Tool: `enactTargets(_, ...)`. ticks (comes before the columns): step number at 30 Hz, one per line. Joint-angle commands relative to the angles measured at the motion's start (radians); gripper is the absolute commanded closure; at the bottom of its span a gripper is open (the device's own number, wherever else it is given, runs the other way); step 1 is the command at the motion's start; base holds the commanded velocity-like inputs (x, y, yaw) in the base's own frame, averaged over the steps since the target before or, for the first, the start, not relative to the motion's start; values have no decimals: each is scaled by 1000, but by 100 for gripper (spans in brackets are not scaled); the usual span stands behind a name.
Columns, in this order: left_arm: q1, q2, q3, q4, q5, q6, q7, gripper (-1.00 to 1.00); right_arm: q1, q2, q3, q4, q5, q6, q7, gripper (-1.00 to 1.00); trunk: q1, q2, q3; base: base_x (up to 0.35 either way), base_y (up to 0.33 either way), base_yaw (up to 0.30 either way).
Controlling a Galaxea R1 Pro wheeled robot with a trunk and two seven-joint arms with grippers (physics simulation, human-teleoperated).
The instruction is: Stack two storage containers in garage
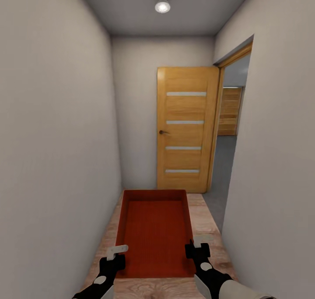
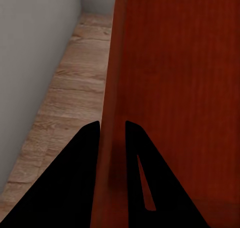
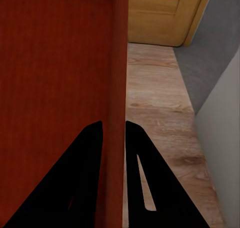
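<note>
The storage container [image 1: 154, 235] is carried low in front of the robot, above the wood plank floor [image 1: 205, 222] of a narrow corridor, well short of the wooden door [image 1: 186, 130] and the grey-floored opening at right. Risk: with only 2 thin-wall grips, a wall [image 1: 52, 137] scrape or an abrupt turn through the doorway could twist the bin out of the fingers. The left gripper [image 1: 117, 251] is clamped over the left wall near its near corner, 1 finger on each side. The right gripper [image 1: 197, 242] is clamped likewise on the right wall. Both forearms reach forward, roughly parallel.
</note>
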Motion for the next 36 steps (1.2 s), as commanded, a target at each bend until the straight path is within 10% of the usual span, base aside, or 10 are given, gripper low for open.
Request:
enactTargets(1,-1,3,12,-5,-16,-10,10,100,-1,0,-42,3,-9,1,28,100,1,-1,-1,322,0,0)
enactTargets(36,-1,3,12,-5,-18,-10,10,100,-2,2,-43,3,-9,-1,28,100,1,-1,-1,322,52,-86)
